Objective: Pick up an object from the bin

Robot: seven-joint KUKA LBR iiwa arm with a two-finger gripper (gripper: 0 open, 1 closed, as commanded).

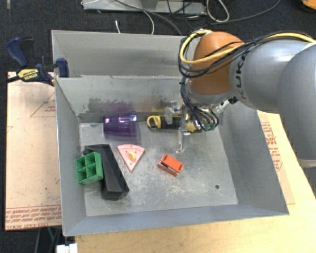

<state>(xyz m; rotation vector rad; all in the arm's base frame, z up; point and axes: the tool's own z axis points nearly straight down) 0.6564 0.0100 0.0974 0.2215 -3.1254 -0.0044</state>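
Camera view, contents of one grey metal bin (229, 157). Item: tool (182, 141), hanging from an orange-covered wrist on the arm that enters from the right, its tip low over the bare floor in the middle of the bin; whether it is apart or together cannot be told, and nothing is seen clamped in it. Item: small orange block (170, 165), lying flat on the floor just beside the tool's tip, toward the near wall and slightly left, apart from it. Item: yellow-and-black object (158, 122), at the foot of the far wall, just left of the wrist. Item: purple translucent cup (120, 124), on its side, left of the yellow-and-black object. Item: pink triangular piece (130, 156), flat, left of the orange block and well apart from the tool. Item: long black block (111, 175), set at a slant in the left near corner. Item: green gridded block (89, 167), touching the black block's left side.
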